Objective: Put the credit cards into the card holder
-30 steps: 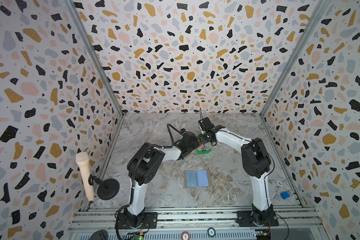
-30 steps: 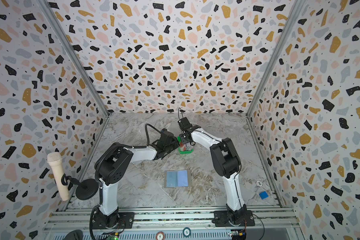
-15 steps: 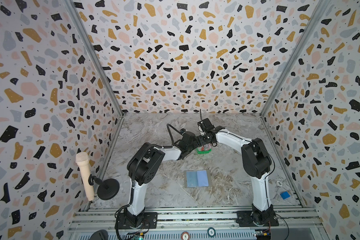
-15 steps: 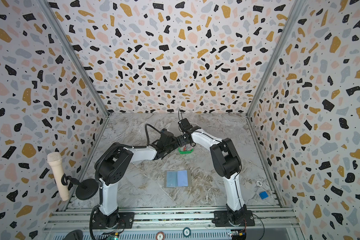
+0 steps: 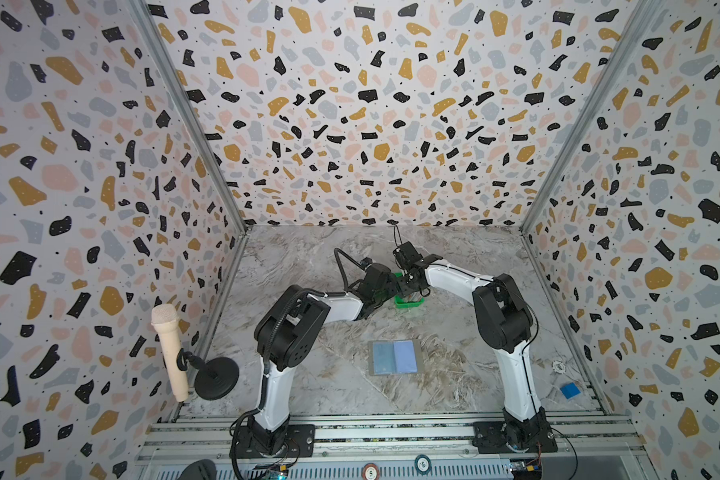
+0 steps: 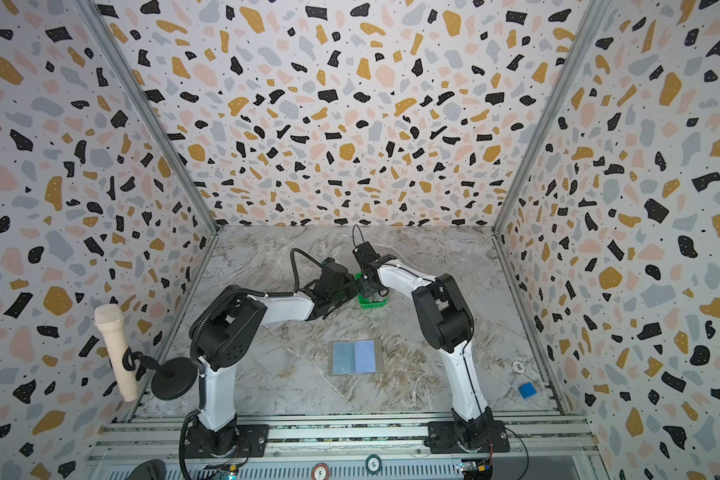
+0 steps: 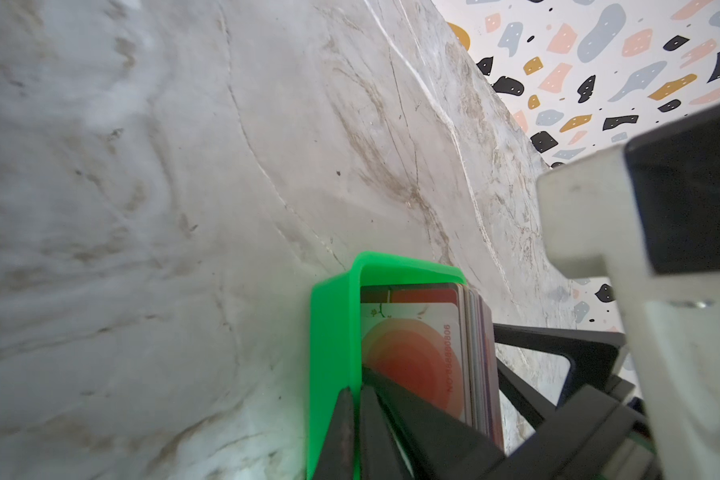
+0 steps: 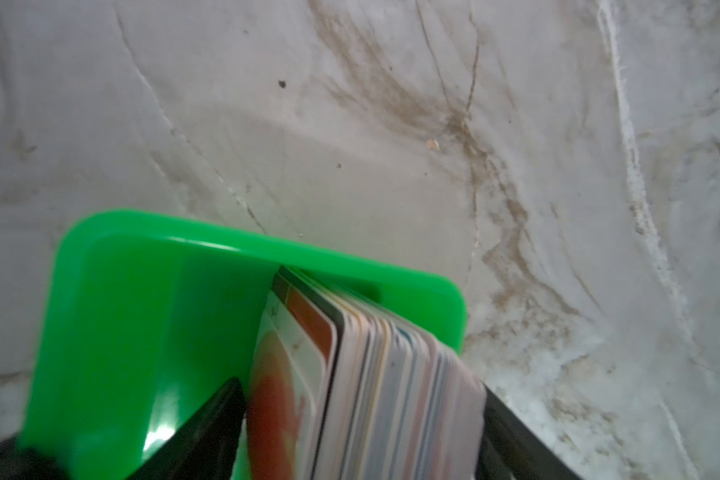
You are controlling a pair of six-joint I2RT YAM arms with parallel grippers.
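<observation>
Change: little; both arms stay at the green tray (image 5: 410, 303), card holder (image 5: 395, 357) unmoved.
Credit cards (image 8: 371, 374): upright stack in the green tray, between the right claw's (image 8: 360, 390) wide-set jaws; pressing or not, cannot tell.
Left claw (image 7: 356, 419): pinching the green tray's wall.
Card holder: open flat on the surface (image 5: 454, 374), 6 o'clock of the green tray, well apart.
Around: microphone (image 5: 169, 349), 9 o'clock of the card holder.

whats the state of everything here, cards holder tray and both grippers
green tray: on the table, one wall pinched
credit cards: standing on edge, stacked in the green tray
card holder: open, flat on the table
left gripper: jaws shut on the green tray wall
right gripper: jaws open, straddling the credit cards
</observation>
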